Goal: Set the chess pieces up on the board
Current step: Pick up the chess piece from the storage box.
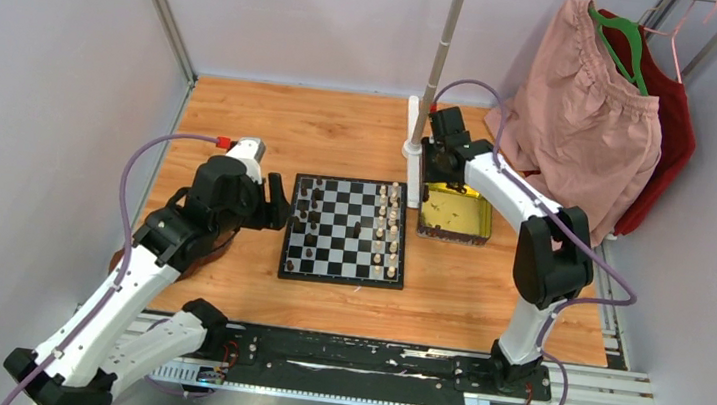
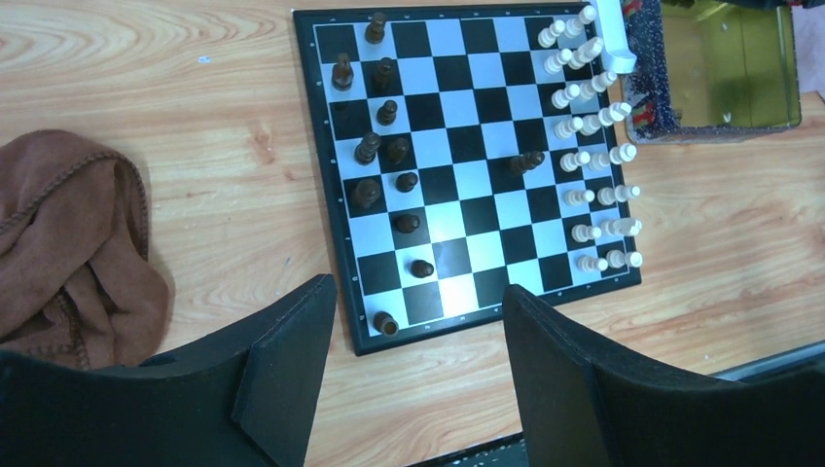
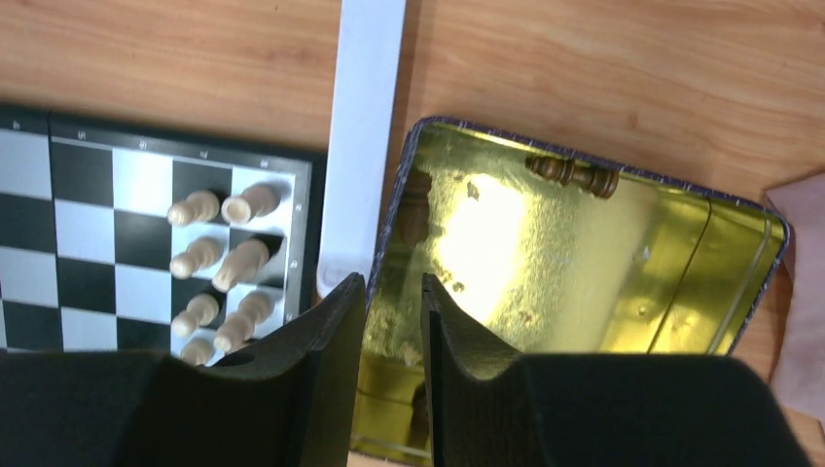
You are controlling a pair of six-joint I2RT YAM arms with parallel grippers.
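Left gripper [image 2: 418, 292]: jaws spread wide, nothing between them; it sits at the dark side's edge of the board, seen in the top view.
Right gripper [image 3: 391, 284]: fingers [image 3: 331, 331] a narrow gap apart, with only the tray rim showing through, so nothing is grasped; it is over the tray's wall on the board side.
Board [image 2: 459, 180]: flat on the table [image 2: 146, 58], between the two arms.
White pieces [image 2: 584, 159]: two full rows along the board edge nearest the tray.
Dark pieces [image 2: 386, 112]: loosely spread over the opposite side, not in straight rows; several squares there are bare.
Lone dark piece [image 2: 525, 162]: mid-board, close to the white rows and apart from its own set.
Tray [image 3: 603, 282]: gold, just beside the board on the white side.
Piece in tray [image 3: 574, 175]: dark, lying on its side against the far wall.
Dark shape at tray's near wall: piece or reflection, cannot tell.
Post [image 3: 365, 136]: white, between board and tray.
Cloth [image 2: 68, 243]: brown, crumpled on the table, well apart from the board on the left arm's side.
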